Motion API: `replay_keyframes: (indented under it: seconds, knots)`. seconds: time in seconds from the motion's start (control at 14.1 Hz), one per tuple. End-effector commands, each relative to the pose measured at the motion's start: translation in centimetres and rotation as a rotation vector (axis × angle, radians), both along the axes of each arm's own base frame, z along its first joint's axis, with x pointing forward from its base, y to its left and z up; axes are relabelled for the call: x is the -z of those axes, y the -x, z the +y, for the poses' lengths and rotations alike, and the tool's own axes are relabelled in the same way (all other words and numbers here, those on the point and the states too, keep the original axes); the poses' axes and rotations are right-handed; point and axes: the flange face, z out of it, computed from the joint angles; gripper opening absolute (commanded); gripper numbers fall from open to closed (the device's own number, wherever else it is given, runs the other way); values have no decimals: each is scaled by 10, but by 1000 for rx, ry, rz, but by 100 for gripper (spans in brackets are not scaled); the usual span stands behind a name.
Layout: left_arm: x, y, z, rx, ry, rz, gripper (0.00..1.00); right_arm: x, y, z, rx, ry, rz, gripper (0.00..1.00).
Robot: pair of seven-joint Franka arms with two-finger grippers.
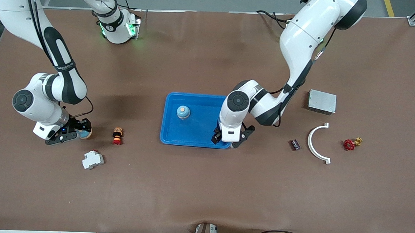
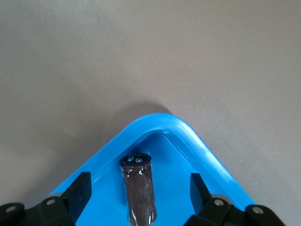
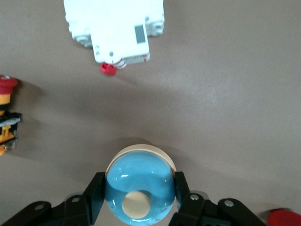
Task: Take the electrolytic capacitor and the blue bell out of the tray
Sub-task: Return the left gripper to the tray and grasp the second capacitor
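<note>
two blue bells: one in the tray (image 1: 183, 112), one (image 3: 139, 190) by the right arm's end. one blue tray (image 1: 170, 129). one dark capacitor (image 2: 139, 192) in the tray's corner. one white circuit breaker (image 1: 93, 159). one red-capped push button (image 1: 117, 135). one grey metal box (image 1: 321, 101). one white curved bracket (image 1: 313, 144). one red-handled valve (image 1: 351, 143). one small dark module (image 1: 295, 144).

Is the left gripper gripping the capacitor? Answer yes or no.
No: the left gripper fingers stand apart from the capacitor, which lies between them in the blue tray.
</note>
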Motion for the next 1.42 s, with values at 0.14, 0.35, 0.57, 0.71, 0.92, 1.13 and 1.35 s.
replay_keyframes:
  seconds: [0.14, 0.35, 0.57, 0.71, 0.92, 1.13, 1.35]
  knots:
    - [12, 4, -13, -7, 7, -12, 85, 3, 9, -10, 21, -7, 3, 0]
    - [13, 5, -13, 4, 3, -14, 65, 9, 12, -11, 26, -9, 10, 0]
    - [7, 5, -13, -1, 0, -14, 68, 16, 14, -14, 31, -7, 3, 0]
    - [16, 14, -20, 14, -7, -3, 55, 20, 15, -14, 31, -7, 3, 0]
    - [15, 15, -19, 24, -11, -2, 1, 24, 16, -14, 35, -9, 9, 0]
    - [-13, 10, -13, 23, -49, 12, 0, 24, 15, -14, 41, -10, 7, 98]
    - [-65, 2, 2, 103, -83, 13, 0, 15, 10, -10, 35, -10, 1, 100]
